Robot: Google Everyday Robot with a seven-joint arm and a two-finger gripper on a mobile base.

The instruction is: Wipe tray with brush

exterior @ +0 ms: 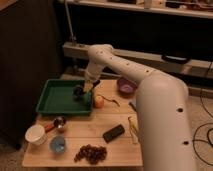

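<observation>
The green tray (46,102) lies on the left half of the wooden table. My gripper (89,86) hangs over the tray's right part, close to its right rim, and is shut on the brush. The brush (80,93) is slim and black. Its dark head is above the tray floor just left of the gripper, and its handle slants up to the right past the fingers. The white arm reaches in from the right and hides part of the tray's far right corner.
An orange fruit (99,101) sits just right of the tray, and a purple bowl (126,86) stands behind it. In front are a red-handled scoop (57,123), a white cup (35,134), a blue cup (58,144), grapes (91,152) and a black block (114,132).
</observation>
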